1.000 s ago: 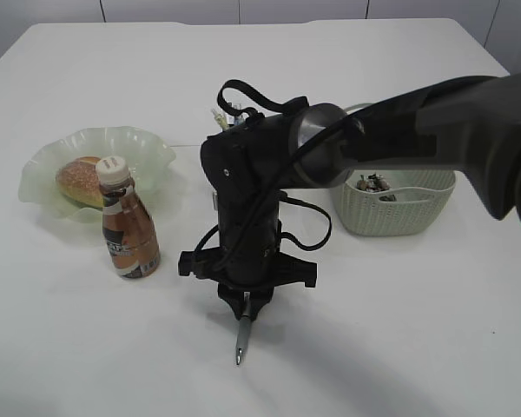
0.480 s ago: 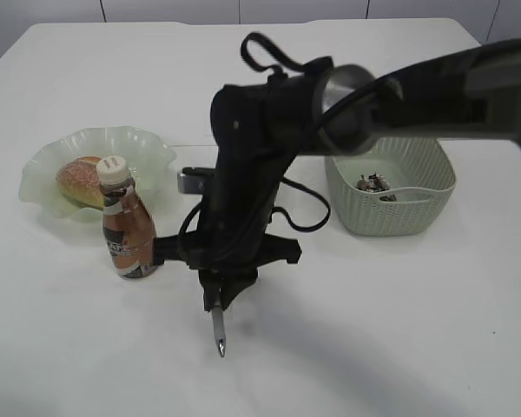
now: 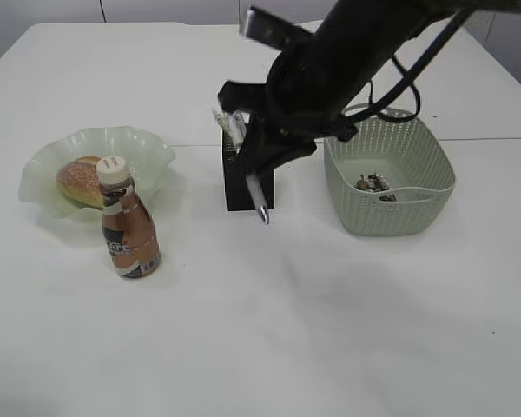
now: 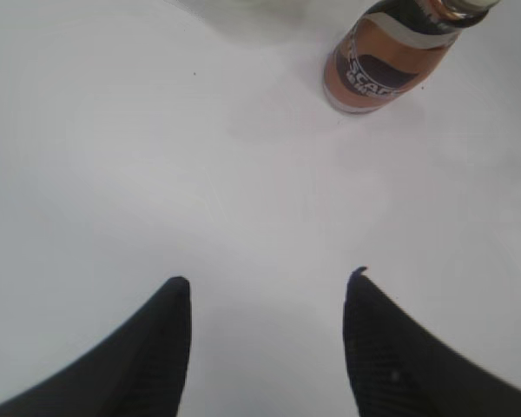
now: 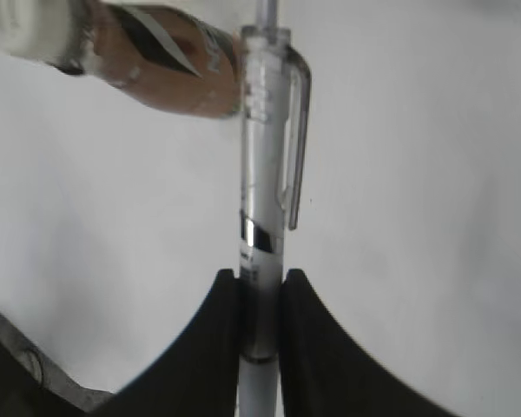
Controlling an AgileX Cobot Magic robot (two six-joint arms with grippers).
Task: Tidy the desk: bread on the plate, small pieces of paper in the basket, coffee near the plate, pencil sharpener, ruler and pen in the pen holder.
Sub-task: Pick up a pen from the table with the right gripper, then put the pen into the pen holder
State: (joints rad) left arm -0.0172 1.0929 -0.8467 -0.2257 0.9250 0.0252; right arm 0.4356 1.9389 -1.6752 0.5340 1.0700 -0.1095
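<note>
A white desk (image 3: 347,330) fills almost all of the exterior view. Its top is smooth and matt, and a thin straight seam (image 3: 495,138) runs across it from side to side. The far corners of the desk are square. Behind it stands a pale grey wall (image 3: 169,10) divided by thin vertical lines, perhaps panels or cupboard doors; too little shows to be sure. The light is soft and even, and only weak shadows fall on the desk.

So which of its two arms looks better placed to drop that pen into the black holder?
The right. Its gripper is shut on the pen, right beside the pen holder. The left gripper hangs open and empty above bare table near the coffee bottle.
</note>
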